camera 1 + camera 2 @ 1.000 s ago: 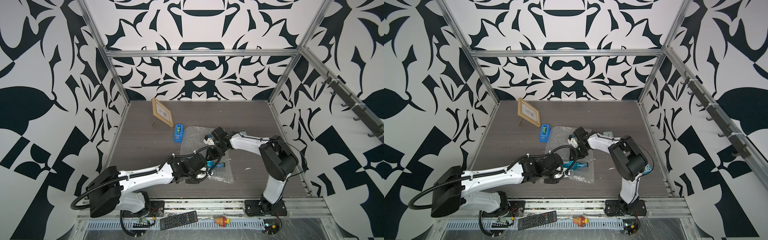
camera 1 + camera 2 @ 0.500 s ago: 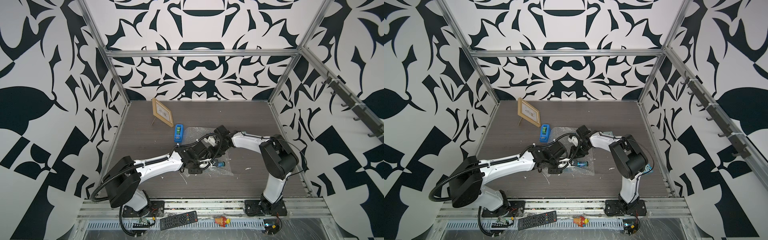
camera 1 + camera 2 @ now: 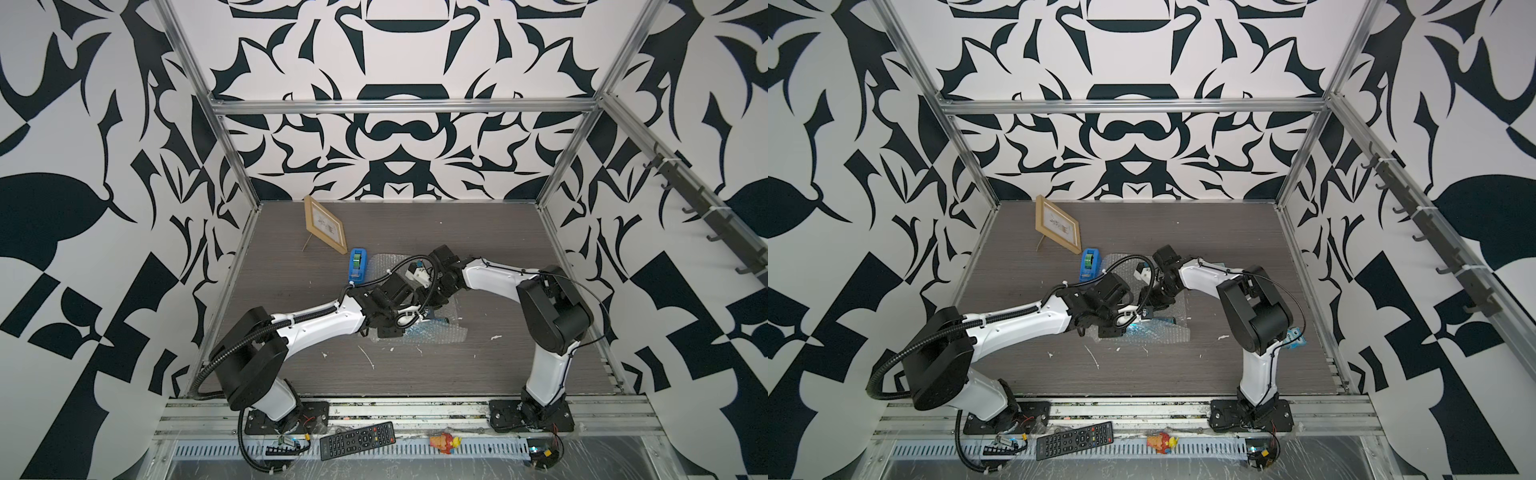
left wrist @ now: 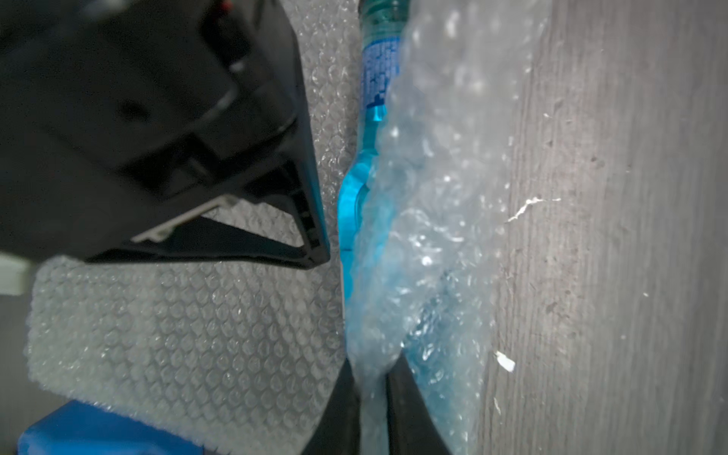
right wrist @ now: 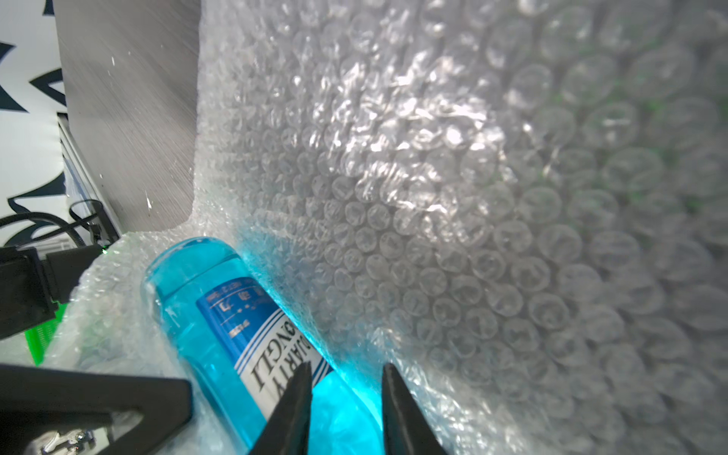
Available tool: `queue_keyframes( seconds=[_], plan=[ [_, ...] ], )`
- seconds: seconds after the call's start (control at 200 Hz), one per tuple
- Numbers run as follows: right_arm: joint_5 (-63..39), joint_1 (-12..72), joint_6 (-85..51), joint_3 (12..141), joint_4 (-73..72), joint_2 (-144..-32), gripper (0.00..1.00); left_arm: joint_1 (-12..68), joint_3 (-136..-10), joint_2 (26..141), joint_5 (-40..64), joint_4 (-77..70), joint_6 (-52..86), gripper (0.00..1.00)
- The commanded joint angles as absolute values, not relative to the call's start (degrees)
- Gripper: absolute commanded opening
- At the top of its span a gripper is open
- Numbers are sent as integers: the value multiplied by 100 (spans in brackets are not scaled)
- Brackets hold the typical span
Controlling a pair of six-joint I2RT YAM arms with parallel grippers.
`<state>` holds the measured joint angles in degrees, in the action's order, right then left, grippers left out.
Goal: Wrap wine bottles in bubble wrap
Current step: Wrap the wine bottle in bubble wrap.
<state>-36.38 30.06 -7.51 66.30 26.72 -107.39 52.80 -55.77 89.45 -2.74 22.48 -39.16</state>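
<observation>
The wine bottle (image 5: 220, 315), clear with bright blue liquid and a white-and-blue label, lies on its side on the bubble wrap (image 5: 453, 197). A flap of the wrap is folded up over one side of it. In both top views the bottle (image 3: 439, 321) (image 3: 1163, 321) shows blue through the wrap (image 3: 451, 332) (image 3: 1177, 332) at mid-table. My left gripper (image 4: 370, 366) (image 3: 409, 322) is shut on a fold of the wrap (image 4: 425, 236) beside the bottle (image 4: 348, 220). My right gripper (image 5: 346, 370) (image 3: 430, 305) stands open over the bottle's label end. One of its fingers (image 4: 311, 236) sits just clear of the bottle.
A blue tape dispenser (image 3: 358, 264) lies at the wrap's far left corner, with a wooden picture frame (image 3: 325, 224) behind it. White scraps (image 3: 365, 357) dot the grey table. A remote (image 3: 357, 434) and a small toy (image 3: 444, 441) lie on the front rail.
My left arm has swung away from the front edge toward the middle, pulling the near end of the wrap up over the bottle. The right jaws have widened slightly.
</observation>
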Motion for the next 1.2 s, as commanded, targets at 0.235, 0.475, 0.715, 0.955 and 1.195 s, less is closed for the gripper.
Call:
queue_keyframes(
  seconds=[0.235,0.475,0.715,0.955,1.195],
  plan=[
    [-2868,2303,-1224,5787,2504,-8284,43,5194,-5546,9281,-89,2180,-3788,22],
    [-2584,2296,-2030,4672,2512,-6767,38,5138,-5502,9245,-40,2199,-3694,23],
    [-2352,3009,-3026,3816,1705,-5972,32,5045,-5449,9158,65,2249,-3408,23],
    [-1988,3376,-3235,3803,1772,-5556,30,5011,-5423,9166,105,2382,-3263,23],
    [-1903,3704,-3645,3341,1073,-5538,28,4933,-5468,9143,347,2459,-3148,23]
  ],
)
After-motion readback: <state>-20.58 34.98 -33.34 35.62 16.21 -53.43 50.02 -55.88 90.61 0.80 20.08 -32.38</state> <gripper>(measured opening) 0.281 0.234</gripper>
